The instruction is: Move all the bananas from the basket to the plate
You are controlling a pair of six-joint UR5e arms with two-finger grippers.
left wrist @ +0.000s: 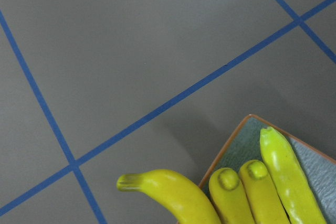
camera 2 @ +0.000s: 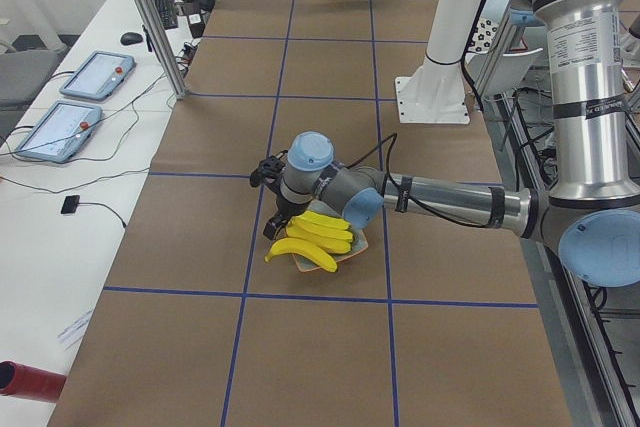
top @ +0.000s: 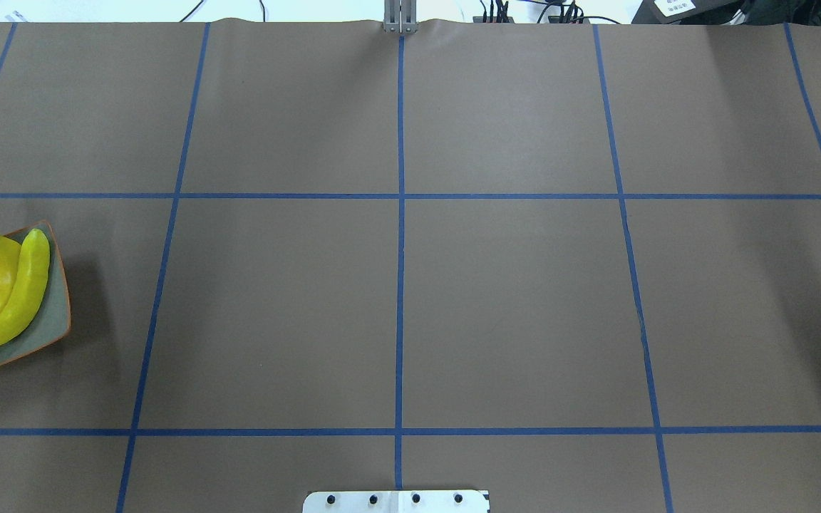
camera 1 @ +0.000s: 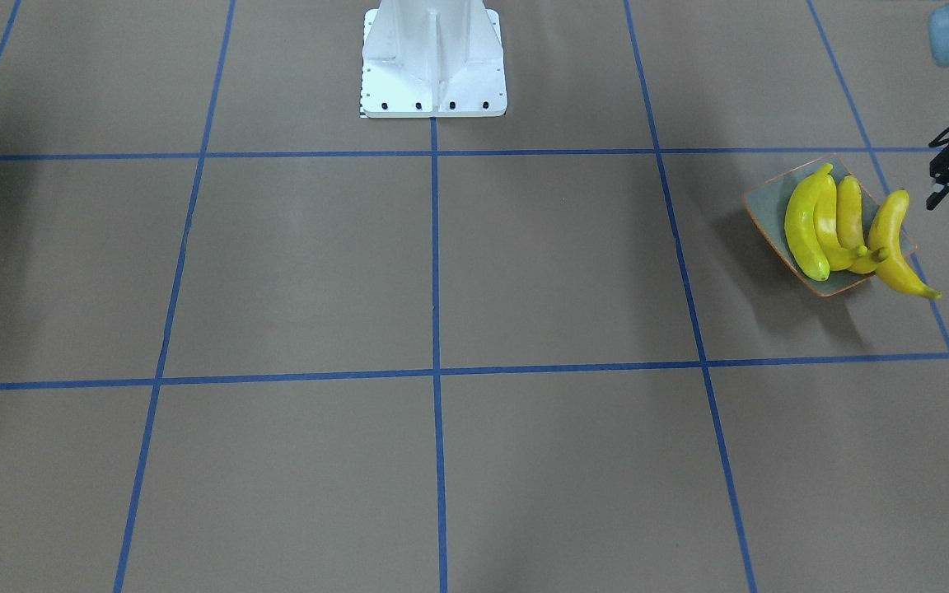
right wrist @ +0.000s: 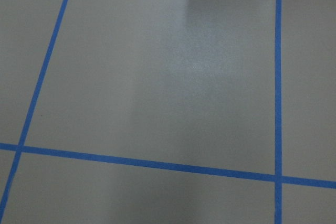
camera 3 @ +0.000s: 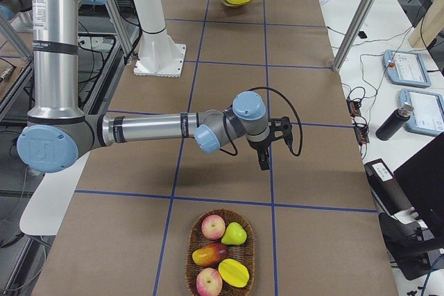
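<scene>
Lying side by side, three of the four glossy yellow plastic-looking bananas (camera 1: 808, 222) filled the square, shallow plate with a grey-green inside and thin orange rim (camera 1: 765, 204). The fourth banana (camera 1: 895, 247) rested against the plate's outer corner, with one end hanging past the rim over the brown paper-covered worktop marked with blue tape lines (top: 510, 306).

The black two-finger left gripper (camera 1: 948, 177) hung just beside the plate, on the side of the overhanging banana and apart from it. The front view's edge cut it off, so how far its jaws stood apart could not be told, but it gripped nothing. The left wrist view looked down on the plate's corner and the bananas' greenish tips.

The oval woven wicker basket (camera 3: 220, 254) sat at the far end of the worktop from the plate, holding red-and-yellow, green and yellow fruit. The right gripper (camera 3: 263, 159) pointed down over bare worktop well apart from the plate, between it and the basket and nearer the basket. Only the side view showed it, so its opening could not be told.
</scene>
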